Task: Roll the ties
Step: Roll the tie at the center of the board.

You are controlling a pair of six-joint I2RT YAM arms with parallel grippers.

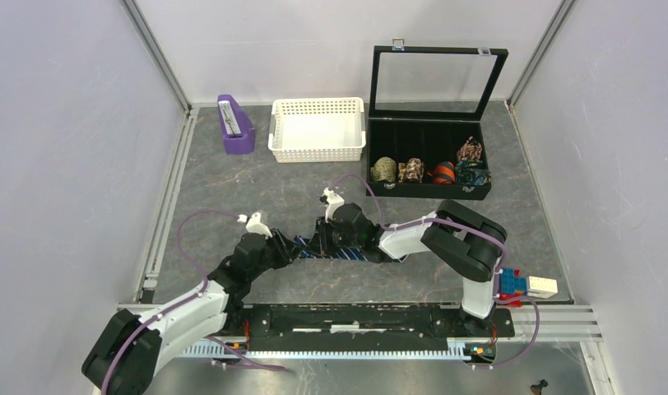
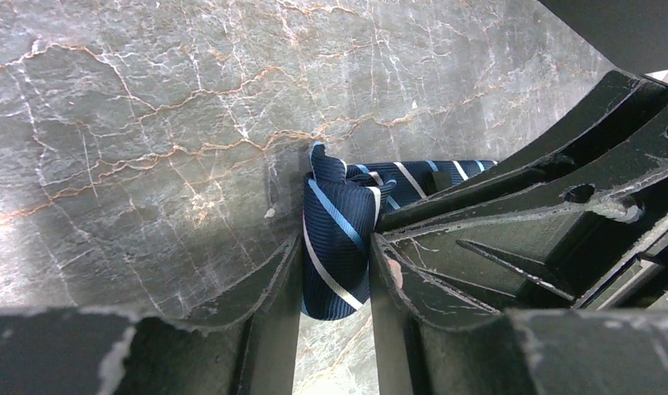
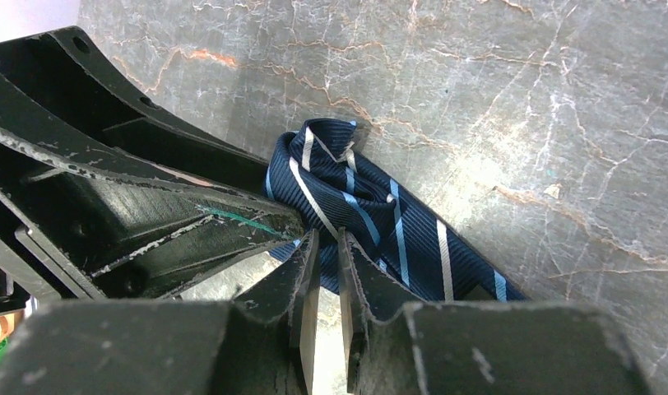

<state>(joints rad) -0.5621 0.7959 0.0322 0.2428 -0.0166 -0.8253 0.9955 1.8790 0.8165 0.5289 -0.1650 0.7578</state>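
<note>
The tie (image 1: 347,252) is a navy strip with light-blue and white stripes, lying on the grey marbled table between the two arms. Its left end is bunched into a small loose coil. My left gripper (image 1: 296,247) is closing on that coiled end; the left wrist view shows the fold (image 2: 337,239) squeezed between the fingers (image 2: 273,280). My right gripper (image 1: 321,240) meets it from the right, nearly closed, and pinches the tie's edge (image 3: 372,222) just beside the coil. The rest of the strip runs to the right under the right arm.
A black display box (image 1: 378,152) with its glass lid raised stands at the back right and holds olive (image 1: 384,170), brown (image 1: 411,170) and orange (image 1: 443,172) rolls. A white basket (image 1: 317,148) and a purple stand (image 1: 234,125) are at the back. Toy bricks (image 1: 524,285) lie front right.
</note>
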